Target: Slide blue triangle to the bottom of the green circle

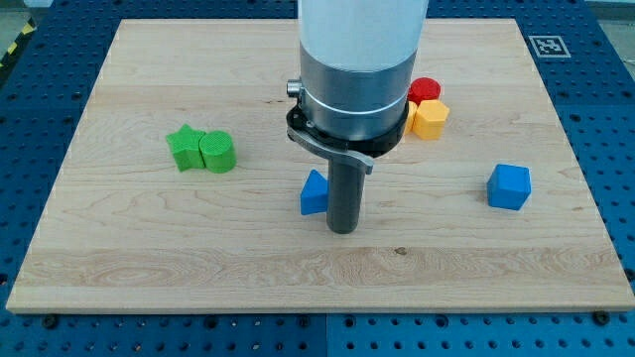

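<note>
The blue triangle lies near the middle of the wooden board. My tip rests on the board just to the right of the triangle and slightly below it, touching or nearly touching its right side. The green circle sits toward the view's left, with a green star pressed against its left side. The triangle is to the right of the circle and lower in the view.
A red cylinder and a yellow block sit together right of the arm, partly behind it. A blue cube lies at the view's right. The arm's wide body hides the board's upper middle.
</note>
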